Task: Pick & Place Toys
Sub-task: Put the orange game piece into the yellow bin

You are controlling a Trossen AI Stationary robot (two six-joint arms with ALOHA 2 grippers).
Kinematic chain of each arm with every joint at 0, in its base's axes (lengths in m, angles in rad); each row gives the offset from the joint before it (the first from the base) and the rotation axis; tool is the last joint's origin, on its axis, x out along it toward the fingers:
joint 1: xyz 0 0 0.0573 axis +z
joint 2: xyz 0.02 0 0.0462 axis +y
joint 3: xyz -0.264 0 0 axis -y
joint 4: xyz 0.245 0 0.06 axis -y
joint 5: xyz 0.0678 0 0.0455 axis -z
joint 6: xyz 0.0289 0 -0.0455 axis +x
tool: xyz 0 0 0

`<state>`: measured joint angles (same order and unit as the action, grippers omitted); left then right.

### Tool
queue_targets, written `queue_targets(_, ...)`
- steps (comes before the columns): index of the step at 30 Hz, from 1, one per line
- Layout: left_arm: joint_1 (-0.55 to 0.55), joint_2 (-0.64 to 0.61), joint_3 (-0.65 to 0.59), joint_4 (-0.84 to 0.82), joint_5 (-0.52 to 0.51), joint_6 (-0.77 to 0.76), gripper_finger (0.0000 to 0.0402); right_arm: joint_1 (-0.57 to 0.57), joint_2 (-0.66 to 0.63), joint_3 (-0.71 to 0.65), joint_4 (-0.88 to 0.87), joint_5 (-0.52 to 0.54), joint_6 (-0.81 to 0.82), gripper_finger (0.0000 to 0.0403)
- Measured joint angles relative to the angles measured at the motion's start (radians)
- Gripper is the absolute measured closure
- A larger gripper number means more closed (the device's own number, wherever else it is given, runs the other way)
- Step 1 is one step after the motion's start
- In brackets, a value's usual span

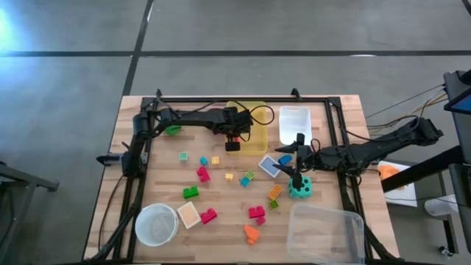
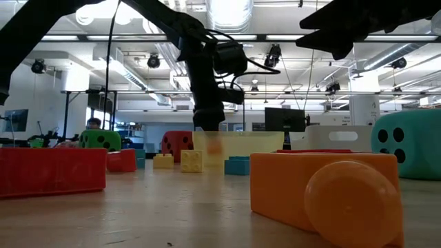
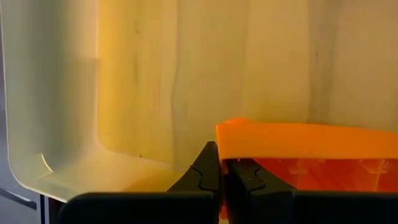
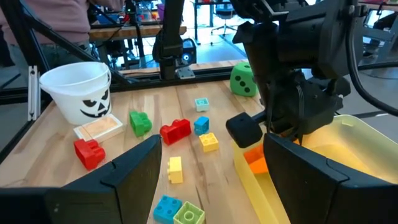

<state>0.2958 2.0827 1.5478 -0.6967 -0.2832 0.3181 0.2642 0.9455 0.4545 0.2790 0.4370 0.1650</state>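
My left gripper (image 1: 232, 145) reaches down into the near left corner of the yellow bin (image 1: 254, 121) and is shut on an orange block (image 3: 298, 149). That block also shows under the fingers in the right wrist view (image 4: 255, 160) and through the bin wall in the low view (image 2: 213, 148). My right gripper (image 1: 294, 163) waits open and level above the table beside the teal die (image 1: 300, 190), with nothing between its fingers (image 4: 208, 180). Several small blocks, among them a red one (image 1: 208, 215) and a green one (image 1: 190, 192), lie on the table's middle. A green die (image 1: 173, 130) sits at the far left. My left gripper pinches a thin edge of the orange block (image 3: 231, 163) between its two fingers, which come steeply from above into the yellow bin. The block sits below the fingertips, inside the bin. Whether it rests on the bin's floor, I cannot tell.
A white bin (image 1: 294, 124) stands right of the yellow one and a clear bin (image 1: 324, 232) at the near right corner. A white bowl (image 1: 156, 224) is at the near left. A black frame rail (image 1: 243, 99) runs along the table's far side.
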Motion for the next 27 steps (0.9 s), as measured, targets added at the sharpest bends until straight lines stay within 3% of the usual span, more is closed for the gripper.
queue_targets(27, -0.014, 0.0, -0.017, -0.027, 0.0, -0.003, 0.0401, 0.0, 0.0, 0.0, -0.016, 0.0, 0.0, 0.0126)
